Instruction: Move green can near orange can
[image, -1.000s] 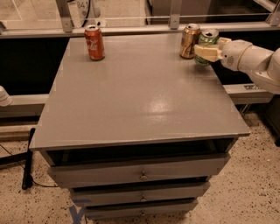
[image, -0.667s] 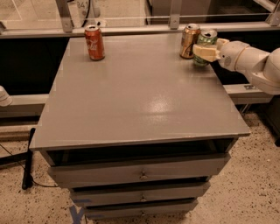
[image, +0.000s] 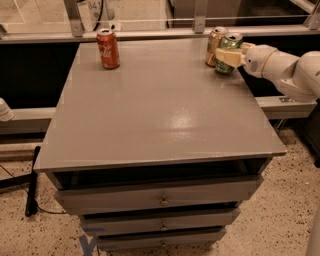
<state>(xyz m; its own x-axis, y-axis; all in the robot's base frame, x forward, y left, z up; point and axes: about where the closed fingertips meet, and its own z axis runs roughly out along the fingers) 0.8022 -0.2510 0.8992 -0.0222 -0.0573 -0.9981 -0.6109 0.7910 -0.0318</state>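
Note:
The green can (image: 231, 43) stands at the far right of the grey table top (image: 160, 110), right beside the orange can (image: 215, 45), which is just to its left and slightly behind. The two cans look almost touching. My gripper (image: 227, 56) reaches in from the right on a white arm (image: 280, 65). Its cream fingers (image: 225, 58) are opening around the green can's middle. The can's lower part rests at or just above the table; I cannot tell which.
A red cola can (image: 108, 48) stands at the far left of the table. A metal rail (image: 150, 35) runs along the back edge. Drawers (image: 160, 197) sit below the front edge. A dark cable (image: 32, 185) lies on the floor at the left.
My gripper and the green can have shifted slightly left, closer to the orange can. The red can and the orange can have not moved.

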